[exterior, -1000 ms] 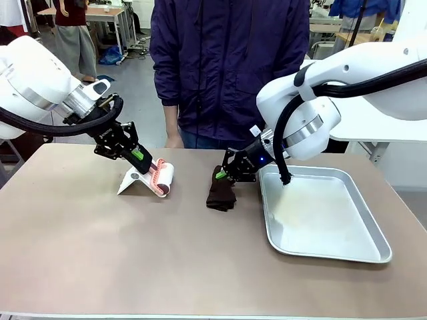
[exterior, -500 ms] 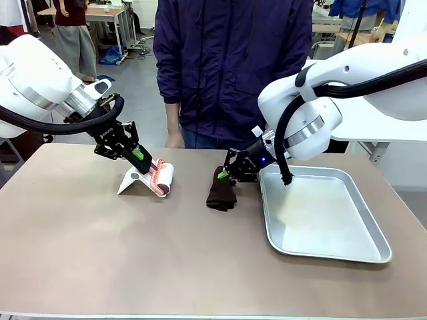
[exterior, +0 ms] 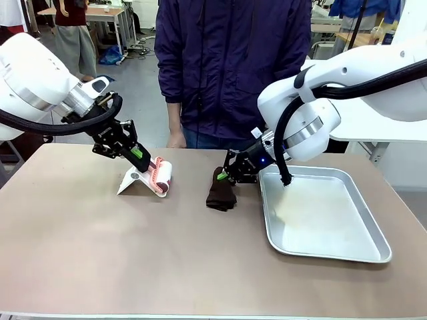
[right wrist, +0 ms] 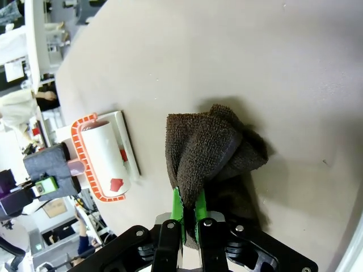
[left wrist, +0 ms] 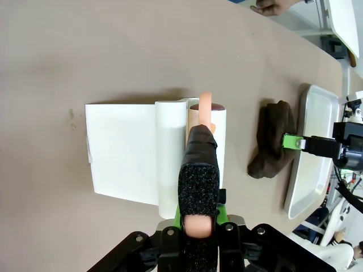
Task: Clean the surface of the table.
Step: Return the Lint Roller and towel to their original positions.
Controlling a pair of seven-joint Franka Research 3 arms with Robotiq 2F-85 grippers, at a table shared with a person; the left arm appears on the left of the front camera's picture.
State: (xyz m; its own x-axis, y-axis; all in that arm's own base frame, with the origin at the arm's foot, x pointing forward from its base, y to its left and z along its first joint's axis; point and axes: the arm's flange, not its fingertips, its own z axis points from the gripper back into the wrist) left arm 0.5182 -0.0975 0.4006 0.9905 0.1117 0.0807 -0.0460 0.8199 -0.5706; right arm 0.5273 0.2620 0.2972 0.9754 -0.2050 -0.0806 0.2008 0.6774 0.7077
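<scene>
The desk (exterior: 100, 247) spans the full width of the front view, its matte brown top carrying a lint roller, a dark cloth and a metal tray (exterior: 333, 237). A person stands at the far edge.

Left end effector (exterior: 143, 158): closed on the pink handle of the lint roller (exterior: 162, 177). The left wrist view shows the handle clamped between the jaws, with the white roll (left wrist: 170, 158) lying across its white stand (left wrist: 119, 150). The roller appears seated in or just above the stand; which cannot be told.

Right end effector (exterior: 223, 175): closed on the brown cloth (exterior: 220, 192). The right wrist view shows the green pads (right wrist: 177, 211) pinching a fold of the cloth (right wrist: 210, 153), while the remainder bunches on the desk just beside the tray's left rim, towards the far end.

Step in hand, as judged: both tools are grasped and neither is yet working the surface, so cleaning proper appears not to have begun.

Next move, as judged:
- The left arm needs to lift the roller clear of the stand, then lower the roll flat onto the desk.
- The right arm needs to press the cloth down and sweep it without striking the tray.
- The two arms work close together near the centre; paths should be kept apart.
</scene>
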